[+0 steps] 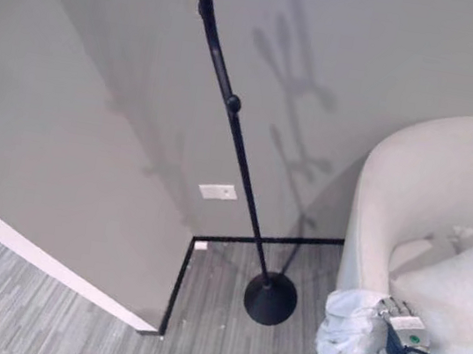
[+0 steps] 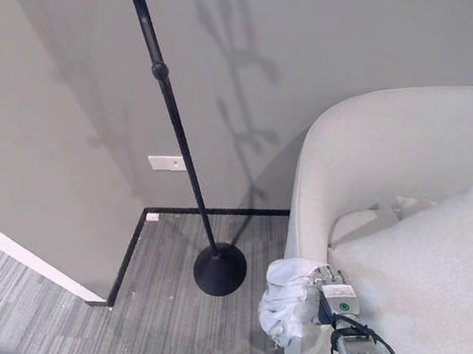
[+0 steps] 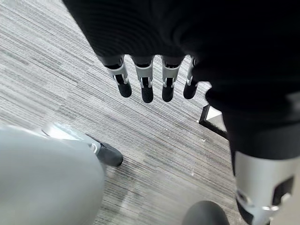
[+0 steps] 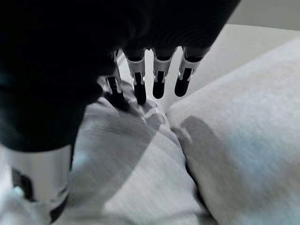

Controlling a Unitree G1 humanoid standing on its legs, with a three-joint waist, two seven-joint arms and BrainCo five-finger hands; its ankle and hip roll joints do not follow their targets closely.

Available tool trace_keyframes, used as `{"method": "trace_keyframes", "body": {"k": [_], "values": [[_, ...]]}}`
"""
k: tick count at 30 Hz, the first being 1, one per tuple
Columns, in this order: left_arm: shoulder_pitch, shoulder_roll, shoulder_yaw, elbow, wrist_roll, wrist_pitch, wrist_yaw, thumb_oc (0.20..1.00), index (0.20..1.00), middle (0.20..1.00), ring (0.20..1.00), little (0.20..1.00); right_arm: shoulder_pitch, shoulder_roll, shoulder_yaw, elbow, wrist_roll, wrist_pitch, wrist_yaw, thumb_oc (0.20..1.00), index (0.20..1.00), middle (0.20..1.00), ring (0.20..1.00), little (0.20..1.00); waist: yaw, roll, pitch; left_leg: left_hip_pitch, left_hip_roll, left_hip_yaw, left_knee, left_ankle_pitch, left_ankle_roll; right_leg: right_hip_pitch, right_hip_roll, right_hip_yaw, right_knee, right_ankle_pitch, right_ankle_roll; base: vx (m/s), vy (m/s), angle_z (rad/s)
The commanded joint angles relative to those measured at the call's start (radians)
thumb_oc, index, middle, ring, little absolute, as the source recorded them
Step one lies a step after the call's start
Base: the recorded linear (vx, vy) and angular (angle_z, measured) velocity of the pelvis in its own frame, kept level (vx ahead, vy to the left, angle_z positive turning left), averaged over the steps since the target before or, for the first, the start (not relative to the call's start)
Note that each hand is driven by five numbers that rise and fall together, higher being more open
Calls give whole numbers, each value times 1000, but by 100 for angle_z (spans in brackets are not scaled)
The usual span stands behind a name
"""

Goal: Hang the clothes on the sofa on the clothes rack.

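A white garment (image 1: 347, 332) lies bunched on the front end of the white sofa (image 1: 425, 169), hanging over its edge. My right hand (image 1: 401, 325) rests against it from the sofa side. In the right wrist view its fingers (image 4: 158, 77) point straight down at the pale cloth (image 4: 131, 159), the dark tips at or just above the folds, not curled round it. The black clothes rack (image 1: 240, 151) slants up from its round base (image 1: 270, 300) on the floor left of the sofa. My left hand (image 3: 145, 79) hangs over the carpet with straight fingers, holding nothing.
A large white cushion (image 2: 435, 278) lies on the sofa seat beside the garment. Grey walls meet in a corner behind the rack, with a black skirting strip (image 1: 298, 241) and a white wall plate (image 1: 217, 191). Striped grey carpet (image 1: 64, 320) covers the floor.
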Motion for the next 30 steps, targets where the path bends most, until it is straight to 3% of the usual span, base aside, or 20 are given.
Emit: {"method": "trace_keyframes", "body": {"k": [1,2,3,4,5,14,18,21,23,24,26,30], "values": [[-52,69,-27,-4,-47,-34,7,1000,1000,1000,1000,1000,-80,47,63,105,-52,23,15,906,906,906,906,906,19,-46,13,67,14,32,-32,5,-29,78,-28,119,-179,102,59,-33,-7,4],[-52,68,-33,-8,-52,-32,8,1000,1000,1000,1000,1000,-86,48,63,129,-63,39,26,454,454,454,454,454,19,-41,18,57,12,28,-32,8,-30,69,-30,117,-175,103,60,-24,-8,6],[-52,68,-32,-8,-52,-32,8,1000,1000,1000,1000,1000,-86,49,63,130,-64,39,26,413,413,413,413,413,19,-41,17,56,12,28,-32,9,-30,68,-30,117,-175,103,60,-27,0,5],[-53,65,-30,-5,-57,-30,10,1000,1000,1000,1000,1000,-84,50,61,151,-79,54,39,253,253,253,253,253,17,-37,23,51,11,27,-32,10,-31,62,-33,114,-172,105,61,-18,1,5],[-54,64,-30,-7,-59,-29,13,1000,1000,1000,1000,1000,-84,52,62,157,-86,63,41,200,200,200,200,200,17,-35,25,48,10,25,-32,10,-31,60,-33,114,-172,106,62,-18,1,9],[-65,57,-31,-22,-64,-34,27,1000,1000,1000,1000,1000,-54,93,50,195,-127,115,59,200,200,200,200,200,5,-33,41,42,4,27,-32,7,-28,42,-33,122,-164,113,61,-20,2,11],[-68,56,-33,-33,-55,-35,36,1000,1000,1000,1000,1000,-39,111,13,202,-103,132,37,200,200,200,200,200,0,-32,41,46,6,31,-32,3,-26,43,-35,123,-165,117,63,0,0,0],[-70,65,-35,-39,-30,-37,60,1000,1000,1000,1000,1000,-11,121,-86,190,-1,155,-29,200,200,200,200,200,-14,-44,34,63,3,36,-32,-11,-21,60,-44,123,-168,124,70,1,34,4],[-58,76,-24,-21,17,-21,82,1000,1000,1000,1000,1000,28,82,-204,9,132,133,-100,200,200,200,200,200,-33,-67,11,92,-3,51,-32,-32,-10,90,-49,130,-183,138,79,39,91,4],[-57,76,-25,-21,18,-21,82,1000,1000,1000,1000,1000,30,80,-205,6,132,134,-98,200,200,200,200,200,-32,-66,10,92,-3,52,-32,-32,-10,90,-49,131,-184,138,80,73,112,-15],[-52,74,-25,-24,75,-3,92,1000,1000,1000,1000,1000,66,3,-332,-332,175,110,-118,200,200,200,200,200,-52,-99,-25,143,-11,72,-32,-60,4,154,-43,140,-236,158,91,64,126,-17],[-68,75,-68,-59,127,12,88,1000,1000,1000,1000,1000,8,4,-420,-444,260,87,-139,200,200,200,200,200,-56,-133,-69,183,-30,89,-32,-76,26,216,-38,156,-293,191,98,17,102,-26]]}}
